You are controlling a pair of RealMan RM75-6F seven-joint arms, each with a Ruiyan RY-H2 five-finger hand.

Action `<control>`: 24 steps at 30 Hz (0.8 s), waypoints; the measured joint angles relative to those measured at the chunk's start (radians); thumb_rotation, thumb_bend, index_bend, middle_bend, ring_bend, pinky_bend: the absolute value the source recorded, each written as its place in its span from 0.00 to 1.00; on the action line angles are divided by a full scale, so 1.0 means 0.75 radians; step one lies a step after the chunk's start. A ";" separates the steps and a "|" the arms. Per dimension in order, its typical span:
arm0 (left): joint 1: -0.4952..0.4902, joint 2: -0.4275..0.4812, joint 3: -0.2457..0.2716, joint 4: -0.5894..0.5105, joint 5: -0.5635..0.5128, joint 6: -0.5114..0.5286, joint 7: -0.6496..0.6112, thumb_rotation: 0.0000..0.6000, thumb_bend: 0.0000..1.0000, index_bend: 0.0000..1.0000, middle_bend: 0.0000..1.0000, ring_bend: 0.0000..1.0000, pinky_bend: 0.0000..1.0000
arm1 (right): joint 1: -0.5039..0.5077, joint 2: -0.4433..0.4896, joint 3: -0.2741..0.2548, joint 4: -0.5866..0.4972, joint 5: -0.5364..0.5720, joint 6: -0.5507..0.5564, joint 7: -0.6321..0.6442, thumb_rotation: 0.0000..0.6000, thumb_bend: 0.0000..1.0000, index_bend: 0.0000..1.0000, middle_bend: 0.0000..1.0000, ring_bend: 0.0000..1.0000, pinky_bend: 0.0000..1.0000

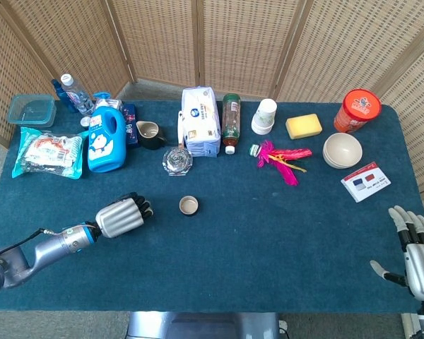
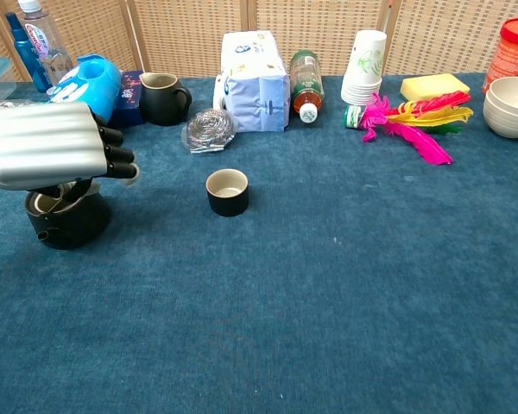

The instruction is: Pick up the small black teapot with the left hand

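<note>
Chest view gives me my best read, so I work from the biggest thing down: the dark blue carpeted table (image 2: 345, 293) carries everything, and near its left side my left hand (image 2: 47, 147) sits directly over the small black teapot (image 2: 67, 220), which stands upright on the cloth with its arched handle rising into the underside of the hand. The fingers (image 2: 112, 155) are curled down and inward around that handle, but the silver back of the hand hides the contact, so I cannot tell whether the grip has truly closed on it or only cages it. In the head view the same left hand (image 1: 121, 216) covers the teapot almost entirely. My right hand (image 1: 415, 258) rests at the far right edge, well apart from the work, fingers spread and holding nothing. To do this step well, I would finish the curl until the handle is firmly seated against the palm before any lift, then raise straight up and slowly, watching the teapot's base leave the cloth level; a tilt would suggest the handle is sliding in a loose hold. The small black cup with a pale inside (image 2: 228, 191) stands near to the right, so I should avoid swinging that way.
</note>
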 measured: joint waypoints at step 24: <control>0.080 0.120 -0.116 -0.208 -0.289 0.092 0.065 1.00 0.69 0.76 0.88 0.82 0.97 | 0.002 0.005 -0.014 -0.012 -0.016 -0.014 0.000 1.00 0.00 0.00 0.00 0.00 0.00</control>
